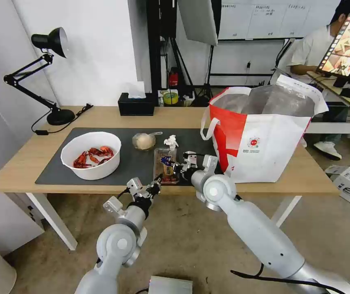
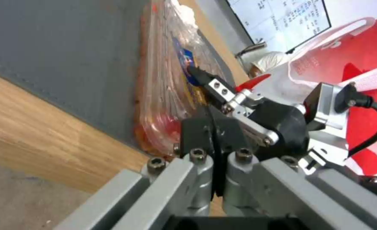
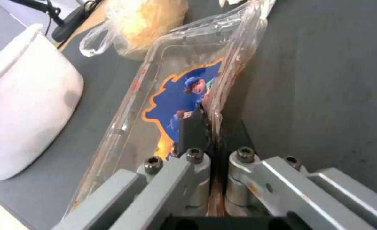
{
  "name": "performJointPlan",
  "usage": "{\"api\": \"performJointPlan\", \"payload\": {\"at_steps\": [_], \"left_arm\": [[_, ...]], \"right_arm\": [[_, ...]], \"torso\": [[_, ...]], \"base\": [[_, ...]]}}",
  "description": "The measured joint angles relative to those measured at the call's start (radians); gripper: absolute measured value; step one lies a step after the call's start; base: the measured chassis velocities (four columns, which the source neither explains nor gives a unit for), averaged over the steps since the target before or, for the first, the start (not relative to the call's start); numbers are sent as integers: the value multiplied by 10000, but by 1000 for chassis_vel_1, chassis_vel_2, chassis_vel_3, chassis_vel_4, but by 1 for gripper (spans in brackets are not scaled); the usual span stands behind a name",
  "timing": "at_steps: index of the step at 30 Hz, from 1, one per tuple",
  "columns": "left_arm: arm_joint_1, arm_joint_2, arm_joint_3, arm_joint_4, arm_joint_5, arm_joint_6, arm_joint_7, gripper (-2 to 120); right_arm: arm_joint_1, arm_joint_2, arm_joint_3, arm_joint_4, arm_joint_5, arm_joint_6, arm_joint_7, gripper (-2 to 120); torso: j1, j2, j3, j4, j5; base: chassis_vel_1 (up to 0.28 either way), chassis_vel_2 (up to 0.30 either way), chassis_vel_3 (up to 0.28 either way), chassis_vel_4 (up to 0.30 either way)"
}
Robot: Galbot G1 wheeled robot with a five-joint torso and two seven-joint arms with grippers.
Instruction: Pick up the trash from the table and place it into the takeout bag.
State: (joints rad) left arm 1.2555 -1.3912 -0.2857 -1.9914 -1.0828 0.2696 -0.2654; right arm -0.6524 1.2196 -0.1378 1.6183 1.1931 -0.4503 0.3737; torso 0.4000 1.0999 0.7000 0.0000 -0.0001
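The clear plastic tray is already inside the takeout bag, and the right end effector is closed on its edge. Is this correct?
Not quite. The clear plastic tray lies on the dark mat of the table, beside the takeout bag, as the head view shows. The rest holds: the right end effector is closed on its edge.

Both arms are built of smooth, rounded silver-grey tubular segments joined by bulbous joints with circular white end caps, and a black cable trails along the right arm's lower segment. The left gripper and right gripper have bare-metal silver brackets fastened with black hex socket screws. Their fingers are flat dark grey pads.
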Motion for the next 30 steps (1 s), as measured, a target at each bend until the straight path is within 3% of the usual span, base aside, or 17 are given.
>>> {"api": "performJointPlan", "payload": {"at_steps": [25,30], "left_arm": [[304,184,-390,-338,104,-150,223,0],[586,423,-764,-585,280,-203,453,17]], "right_arm": [[157,-52,426,527,-116,266,-15,0],[189,-31,516,691,-107,271,-12,0]], "torso": [[1,0,0,0,0],[0,0,0,0,0]], "base": [[0,0,0,0],[0,0,0,0]]}}
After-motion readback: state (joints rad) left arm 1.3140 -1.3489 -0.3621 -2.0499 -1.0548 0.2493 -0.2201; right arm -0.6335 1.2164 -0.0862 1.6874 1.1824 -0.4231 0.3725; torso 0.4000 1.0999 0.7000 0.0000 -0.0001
